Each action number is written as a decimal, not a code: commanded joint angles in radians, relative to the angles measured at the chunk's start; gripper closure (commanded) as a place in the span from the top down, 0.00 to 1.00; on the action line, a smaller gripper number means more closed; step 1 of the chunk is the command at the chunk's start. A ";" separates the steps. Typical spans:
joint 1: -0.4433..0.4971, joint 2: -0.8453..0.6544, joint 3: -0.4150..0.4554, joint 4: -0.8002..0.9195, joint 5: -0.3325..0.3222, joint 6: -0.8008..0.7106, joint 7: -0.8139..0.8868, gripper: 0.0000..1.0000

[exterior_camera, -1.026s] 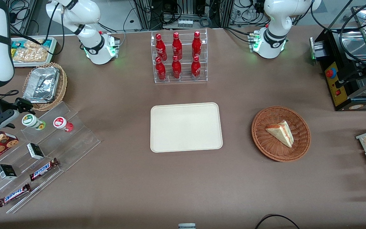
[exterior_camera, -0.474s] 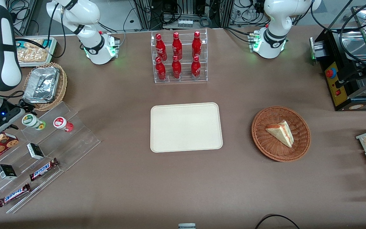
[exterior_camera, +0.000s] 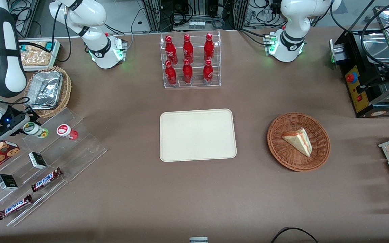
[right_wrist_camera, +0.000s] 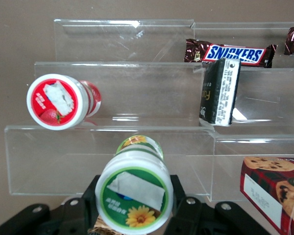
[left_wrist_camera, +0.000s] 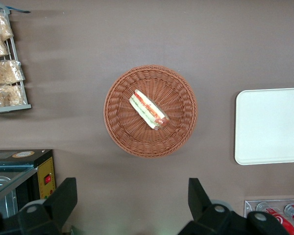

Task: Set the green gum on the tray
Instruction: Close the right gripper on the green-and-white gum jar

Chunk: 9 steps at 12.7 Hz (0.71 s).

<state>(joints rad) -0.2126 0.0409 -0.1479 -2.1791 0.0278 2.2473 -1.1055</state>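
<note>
The black pincer (exterior_camera: 25, 122) is sitting at the white-lidded green gum canister (right_wrist_camera: 135, 194) on the clear acrylic stepped rack (exterior_camera: 79, 141), fingers spread around it (grip uncertain), the red-labelled canister (right_wrist_camera: 58, 101) lying just beside; the cream rectangular tray (exterior_camera: 198, 135) is lying well apart on the brown worktop (exterior_camera: 194, 195).

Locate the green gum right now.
The green gum sits on the clear stepped display rack at the working arm's end of the table, beside the red gum, with the end effector right at it.

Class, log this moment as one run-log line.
phase: grasping | claw: closing on green gum on clear rack | red gum: beside | tray: bare | gum lifted: no
</note>
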 commanded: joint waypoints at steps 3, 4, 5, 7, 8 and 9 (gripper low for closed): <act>0.028 -0.013 0.017 0.080 0.029 -0.079 0.063 0.00; 0.056 -0.009 0.017 0.119 0.029 -0.124 0.110 0.00; 0.079 -0.003 0.019 0.160 0.029 -0.179 0.162 0.00; 0.155 0.002 0.019 0.208 0.029 -0.236 0.275 0.00; 0.194 0.002 0.019 0.216 0.029 -0.251 0.338 0.00; 0.237 0.002 0.019 0.222 0.029 -0.268 0.419 0.00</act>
<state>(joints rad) -0.0319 0.0349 -0.1231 -1.9891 0.0396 2.0254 -0.7882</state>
